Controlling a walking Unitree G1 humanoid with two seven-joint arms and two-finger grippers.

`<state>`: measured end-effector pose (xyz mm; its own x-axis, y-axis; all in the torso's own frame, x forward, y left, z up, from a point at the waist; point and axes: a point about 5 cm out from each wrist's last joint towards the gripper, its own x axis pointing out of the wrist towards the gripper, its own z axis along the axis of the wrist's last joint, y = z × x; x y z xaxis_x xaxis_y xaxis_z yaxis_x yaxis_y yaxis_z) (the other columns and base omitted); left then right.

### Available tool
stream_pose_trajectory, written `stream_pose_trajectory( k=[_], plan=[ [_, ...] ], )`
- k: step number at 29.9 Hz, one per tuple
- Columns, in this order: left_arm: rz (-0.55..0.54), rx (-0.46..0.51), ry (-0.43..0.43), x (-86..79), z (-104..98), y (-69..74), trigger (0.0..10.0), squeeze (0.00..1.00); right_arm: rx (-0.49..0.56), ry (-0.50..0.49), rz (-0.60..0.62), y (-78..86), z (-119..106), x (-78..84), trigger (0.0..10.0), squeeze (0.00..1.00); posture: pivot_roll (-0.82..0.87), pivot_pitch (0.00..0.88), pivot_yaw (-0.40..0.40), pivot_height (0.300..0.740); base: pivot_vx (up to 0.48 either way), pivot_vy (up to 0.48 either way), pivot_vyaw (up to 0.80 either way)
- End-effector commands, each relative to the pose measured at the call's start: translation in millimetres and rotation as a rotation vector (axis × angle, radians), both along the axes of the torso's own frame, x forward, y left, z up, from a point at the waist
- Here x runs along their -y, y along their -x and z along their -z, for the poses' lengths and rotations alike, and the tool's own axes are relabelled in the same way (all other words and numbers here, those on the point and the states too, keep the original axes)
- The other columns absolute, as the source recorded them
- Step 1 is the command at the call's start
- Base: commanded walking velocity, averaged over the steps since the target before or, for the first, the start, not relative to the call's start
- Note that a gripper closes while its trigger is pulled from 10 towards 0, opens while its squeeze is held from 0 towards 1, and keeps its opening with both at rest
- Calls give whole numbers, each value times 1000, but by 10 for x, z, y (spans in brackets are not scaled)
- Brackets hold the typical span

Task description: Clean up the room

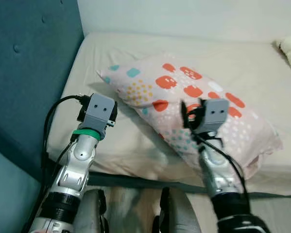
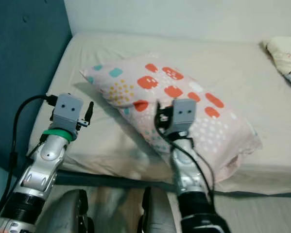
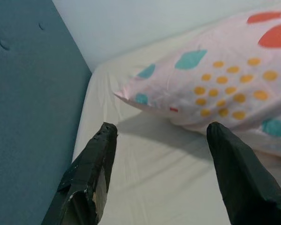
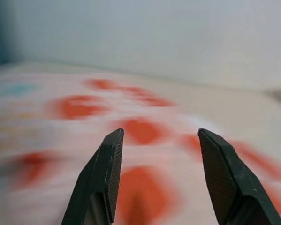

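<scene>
Bedroom corner: pale wall behind, teal padded headboard (image 1: 28, 73) on the left, bed (image 1: 111, 141) with a cream sheet running from near to far.

Left gripper (image 3: 161, 136): fingers (image 3: 91, 164) spread wide, nothing between them. It hovers over bare sheet near the left edge of the bed, just short of the pillow's near-left corner; not touching it. Green band visible on that wrist in the head views.

Right gripper (image 4: 156, 145): fingers (image 4: 220, 173) also spread wide, empty. It is raised above the middle of the pillow; the wrist view is blurred, red patches below. Contact with the fabric cannot be told.

Pillow (image 1: 194, 97): pink-white with red, teal and yellow patches, lying diagonally across the bed, one corner far-left toward the headboard, the other end near-right at the mattress edge. It casts a shadow on the sheet along its left side.

Far right: a cream, patterned piece of bedding (image 2: 283, 56) at the bed's far-right corner, well apart from the pillow.

Near edge: the robot's grey legs below the mattress edge.
</scene>
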<state>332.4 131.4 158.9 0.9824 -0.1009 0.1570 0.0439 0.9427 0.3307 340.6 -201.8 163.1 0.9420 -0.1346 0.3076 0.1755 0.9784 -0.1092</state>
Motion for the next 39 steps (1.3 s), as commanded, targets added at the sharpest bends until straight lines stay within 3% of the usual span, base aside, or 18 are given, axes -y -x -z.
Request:
stream_pose_trajectory(
  k=[1, 7, 8, 9, 10, 11, 13, 15, 21, 25, 28, 31, 33, 34, 35, 36, 37, 39],
  plan=[
    [6, -9, -6, 0, 14, 18, 10000, 0, -3, -2, 163, 37, -7, 291, 10000, 0, -42, 77, 22, 591, 0, 0, 0],
    [8, -11, -10, -9, 16, 23, 10000, 0, -60, 19, 392, 164, 37, 821, 10000, 0, -45, 91, 24, 591, 0, 0, 0],
    [8, -13, -12, -13, 20, 29, 10000, 0, -112, 41, 502, 250, 82, 1084, 10000, 0, -46, 102, 25, 591, 0, 0, 0],
    [8, -13, -12, -13, 20, 29, 10000, 0, -112, 41, 502, 250, 82, 1084, 10000, 0, -46, 102, 25, 591, 0, 0, 0],
    [9, -16, -14, -17, 25, 39, 10000, 0, -162, 65, 601, 349, 119, 1325, 10000, 0, -43, 111, 26, 591, 0, 0, 0],
    [9, -16, -14, -17, 25, 39, 10000, 0, -162, 65, 601, 349, 119, 1325, 10000, 0, -43, 111, 26, 591, 0, 0, 0],
    [10, -22, -17, -23, 37, 58, 10000, 0, -292, 86, 712, 499, 243, 1647, 10000, 0, -39, 122, 29, 591, 0, 0, 0],
    [10, -22, -17, -23, 37, 58, 10000, 0, -292, 86, 712, 499, 243, 1647, 10000, 0, -39, 122, 29, 591, 0, 0, 0],
    [11, -33, -28, -50, 55, 105, 10000, 0, -540, 128, 757, 668, 548, 1856, 10000, 0, -23, 160, 33, 591, 0, 0, 0],
    [-5, -48, -41, -117, 79, 159, 10000, 0, -778, 106, 585, 670, 953, 1633, 10000, 0, 4, 194, 33, 591, 0, 0, 0],
    [-7, -50, -43, -129, 77, 178, 10000, 0, -812, 50, 506, 626, 1047, 1505, 10000, 0, 11, 201, 34, 591, 0, 0, 0],
    [-10, -53, -47, -145, 74, 200, 10000, 0, -800, -87, 251, 391, 1110, 1097, 10000, 0, 18, 208, 33, 591, 0, 0, 0],
    [-10, -53, -47, -145, 74, 200, 10000, 0, -800, -87, 251, 391, 1110, 1097, 10000, 0, 18, 208, 33, 591, 0, 0, 0],
    [-12, -54, -49, -150, 70, 201, 10000, 0, -802, -125, 119, 293, 1127, 883, 10000, 0, 20, 208, 31, 591, 0, 0, 0],
    [-12, -54, -49, -150, 70, 201, 10000, 0, -802, -125, 119, 293, 1127, 883, 10000, 0, 20, 208, 31, 591, 0, 0, 0],
    [-18, -50, -49, -153, 53, 195, 10000, 0, -788, -123, -60, 190, 1125, 604, 10000, 0, 27, 210, 25, 591, 0, 0, 0],
    [-18, -50, -49, -153, 53, 195, 10000, 0, -788, -123, -60, 190, 1125, 604, 10000, 0, 27, 210, 25, 591, 0, 0, 0],
    [-27, -46, -47, -158, 31, 184, 10000, 0, -686, -115, -393, 48, 1004, 131, 10000, 0, 21, 205, 21, 591, 0, 0, 0]
  ],
)
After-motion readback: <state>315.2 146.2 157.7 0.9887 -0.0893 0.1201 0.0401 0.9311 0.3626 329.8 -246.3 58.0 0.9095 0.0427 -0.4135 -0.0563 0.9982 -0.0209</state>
